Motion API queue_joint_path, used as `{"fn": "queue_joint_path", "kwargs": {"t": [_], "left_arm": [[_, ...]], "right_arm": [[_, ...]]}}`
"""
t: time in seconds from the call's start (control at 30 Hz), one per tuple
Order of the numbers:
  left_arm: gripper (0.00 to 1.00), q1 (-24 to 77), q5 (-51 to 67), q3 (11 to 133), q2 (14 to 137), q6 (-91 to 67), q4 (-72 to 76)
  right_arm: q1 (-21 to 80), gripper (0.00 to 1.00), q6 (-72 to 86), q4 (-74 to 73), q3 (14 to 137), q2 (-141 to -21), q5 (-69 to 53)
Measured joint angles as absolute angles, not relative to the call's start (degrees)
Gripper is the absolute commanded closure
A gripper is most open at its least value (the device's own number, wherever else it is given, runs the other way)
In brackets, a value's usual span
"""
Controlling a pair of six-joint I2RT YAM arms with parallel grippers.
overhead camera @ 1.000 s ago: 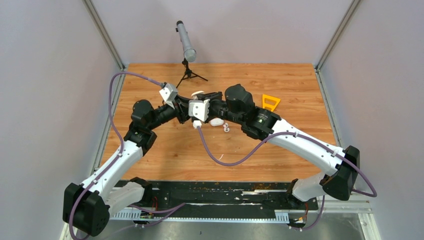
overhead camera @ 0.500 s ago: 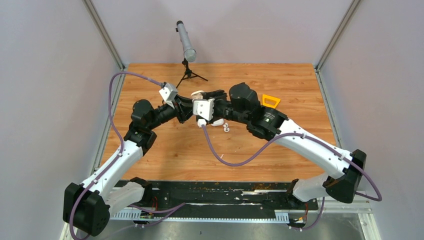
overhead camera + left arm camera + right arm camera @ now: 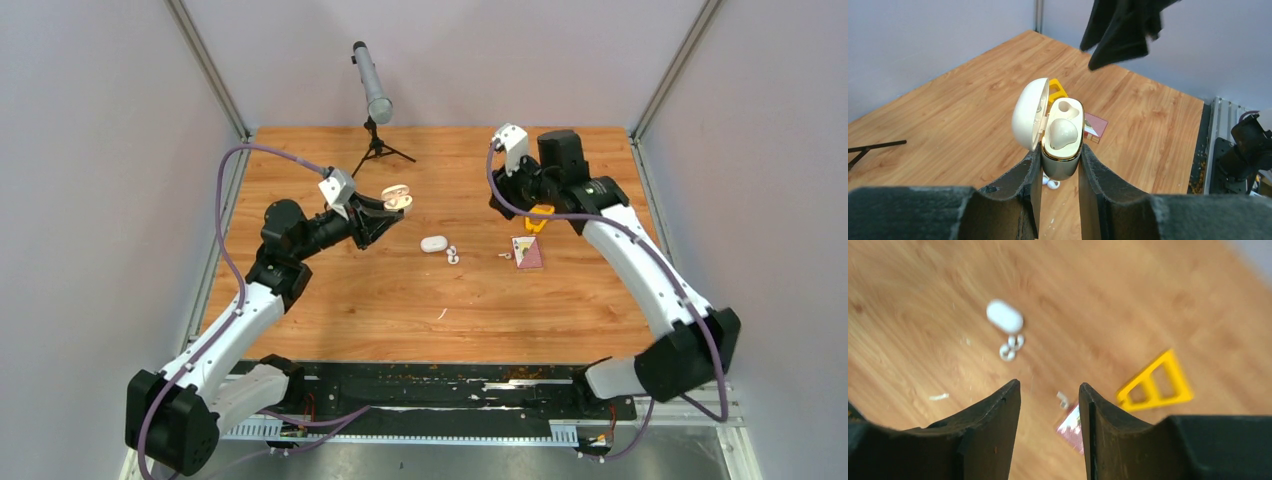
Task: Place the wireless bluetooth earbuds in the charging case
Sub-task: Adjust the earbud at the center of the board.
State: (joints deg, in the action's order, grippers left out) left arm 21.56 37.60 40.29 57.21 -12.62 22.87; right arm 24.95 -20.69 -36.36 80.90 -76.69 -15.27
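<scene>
My left gripper (image 3: 390,203) is shut on an open white charging case (image 3: 1062,150) and holds it above the table, lid (image 3: 1029,120) swung left. One earbud (image 3: 1064,134) sits in the near slot; the far slot (image 3: 1066,106) is empty. Two loose earbuds (image 3: 452,254) lie beside a closed white case (image 3: 433,244); they also show in the right wrist view (image 3: 1010,347). A third earbud (image 3: 1063,400) lies by a red card (image 3: 528,252). My right gripper (image 3: 1048,387) is open and empty, high above the card, at the back right (image 3: 512,196).
A yellow triangle frame (image 3: 541,207) lies under the right arm, behind the red card. A telescope on a small black tripod (image 3: 376,100) stands at the back centre. White crumbs (image 3: 441,314) dot the wooden table (image 3: 350,310).
My right arm has pulled away from the held case, down and toward the back right, uncovering the card and third earbud. My left gripper has kept still with the open case.
</scene>
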Motion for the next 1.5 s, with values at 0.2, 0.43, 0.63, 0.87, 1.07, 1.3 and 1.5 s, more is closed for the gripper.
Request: {"fn": "queue_joint_path", "kwargs": {"t": [0.2,0.43,0.63,0.87,1.07,1.3,1.5], "left_arm": [[1.0,21.6,38.2,40.5,56.1,-10.4,19.5],[1.0,21.6,38.3,40.7,55.5,-9.3,17.5],[1.0,21.6,38.3,41.4,55.5,-8.5,15.9],[1.0,21.6,38.3,41.7,55.5,-8.2,14.9],[1.0,21.6,38.3,41.7,55.5,-8.2,14.8],[1.0,21.3,38.2,41.7,54.6,-8.2,14.8],[1.0,21.2,38.0,41.7,54.1,-8.2,14.8]], "right_arm": [[18.4,0.7,-16.0,-45.1,73.6,-87.1,-19.0],[18.2,0.73,-7.6,-48.8,69.7,-89.5,-20.1],[17.5,0.69,-2.5,-47.6,64.6,-94.8,-20.1],[16.7,0.59,0.1,-44.9,65.0,-99.5,-15.6],[16.1,0.57,0.3,-42.1,66.6,-102.1,-11.2],[15.8,0.61,0.3,-39.8,69.3,-105.4,-9.3],[15.7,0.67,-0.4,-38.6,70.7,-106.8,-8.8]]}}
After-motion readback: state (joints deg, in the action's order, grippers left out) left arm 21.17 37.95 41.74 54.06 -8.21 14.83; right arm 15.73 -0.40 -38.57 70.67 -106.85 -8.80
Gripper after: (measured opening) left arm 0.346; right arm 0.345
